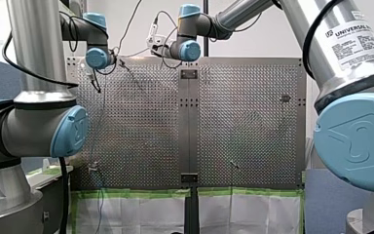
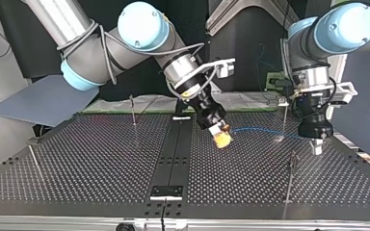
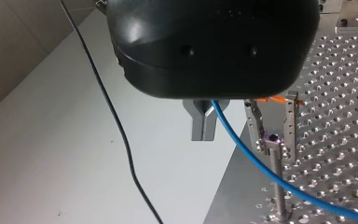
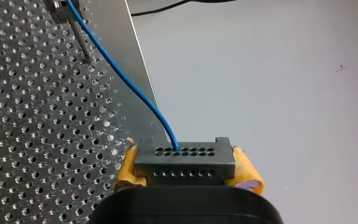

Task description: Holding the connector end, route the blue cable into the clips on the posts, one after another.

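Observation:
In the right wrist view my right gripper (image 4: 184, 149) has its yellow pads shut on the grey connector (image 4: 185, 163). The blue cable (image 4: 121, 77) leaves the connector and runs ahead to the top of a post (image 4: 77, 37). In the top view my right gripper (image 2: 220, 135) hangs over the middle of the table, and the cable (image 2: 260, 130) stretches to my left gripper (image 2: 316, 147) at the view's right. My left gripper (image 3: 203, 133) is shut, with the cable (image 3: 261, 168) coming out beside its fingers. The cable crosses the shaft of a clip post (image 3: 275, 142) beside them.
Several thin posts stand on the perforated table (image 2: 101, 163): one (image 2: 132, 109) at the far left of the top view, one (image 2: 33, 161) near the top edge, one (image 2: 291, 166) close to my left gripper. A black wire (image 3: 116, 121) hangs off the table.

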